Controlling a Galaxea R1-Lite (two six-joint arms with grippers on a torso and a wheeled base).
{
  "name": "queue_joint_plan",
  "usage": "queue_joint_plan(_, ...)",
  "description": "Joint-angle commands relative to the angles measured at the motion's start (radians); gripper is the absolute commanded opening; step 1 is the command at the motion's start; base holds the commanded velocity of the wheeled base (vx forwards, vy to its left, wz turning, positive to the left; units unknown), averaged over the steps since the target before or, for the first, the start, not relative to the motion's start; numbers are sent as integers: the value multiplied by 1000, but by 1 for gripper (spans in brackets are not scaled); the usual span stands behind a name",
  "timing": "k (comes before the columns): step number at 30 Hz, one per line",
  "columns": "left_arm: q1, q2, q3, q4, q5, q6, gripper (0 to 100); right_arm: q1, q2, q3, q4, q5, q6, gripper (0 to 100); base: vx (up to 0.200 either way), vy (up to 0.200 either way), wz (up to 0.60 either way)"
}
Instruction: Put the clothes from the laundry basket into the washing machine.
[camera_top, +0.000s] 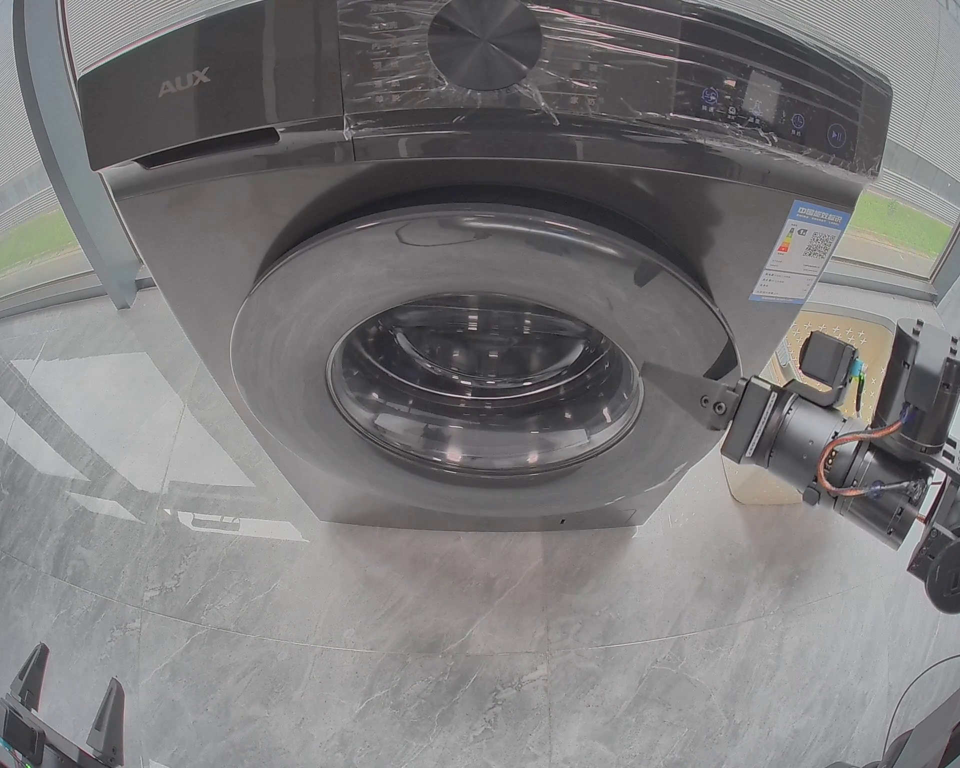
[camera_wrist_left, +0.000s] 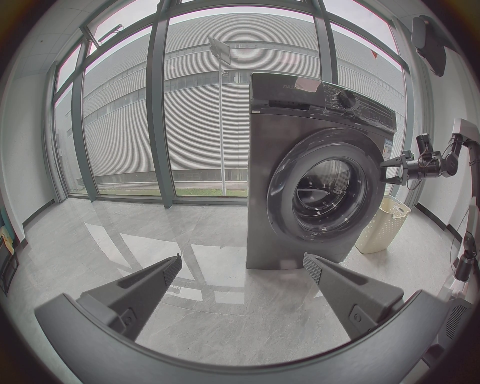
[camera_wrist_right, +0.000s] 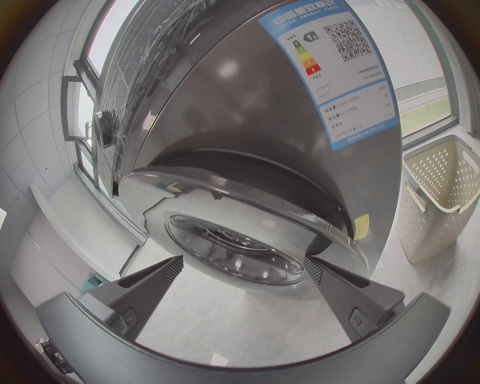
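Observation:
The dark grey washing machine (camera_top: 480, 250) stands in front of me with its round glass door (camera_top: 485, 380) facing me. My right gripper (camera_top: 692, 393) is at the door's right edge, open. In the right wrist view the right gripper (camera_wrist_right: 242, 265) spans the door (camera_wrist_right: 235, 240), and both fingertips sit in front of it. I cannot tell whether the door is latched. The cream laundry basket (camera_wrist_right: 440, 200) stands on the floor right of the machine, its inside mostly hidden. My left gripper (camera_top: 65, 700) hangs low at the near left, open and holding nothing.
Grey tiled floor (camera_top: 450, 620) stretches wide before the machine. Tall windows (camera_wrist_left: 190, 110) run behind and to its left. From the left wrist, the basket (camera_wrist_left: 382, 222) shows close against the machine's right side, with a white wall just beyond.

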Motion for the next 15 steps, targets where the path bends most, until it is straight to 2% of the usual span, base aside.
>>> queue_joint_plan(1, 0, -13, 18, 0, 0, 0, 100, -23, 3, -53, -1, -22, 3, 100, 0, 0, 0)
queue_joint_plan(4, 0, -13, 18, 0, 0, 0, 100, -36, 3, -85, -1, -54, 5, 100, 0, 0, 0)
queue_joint_plan(13, 0, -13, 18, 0, 0, -1, 100, -39, 4, -91, -1, -64, 0, 100, 0, 0, 0)
queue_joint_plan(15, 0, -13, 18, 0, 0, -1, 100, -39, 21, -105, -1, -113, -1, 100, 0, 0, 0)
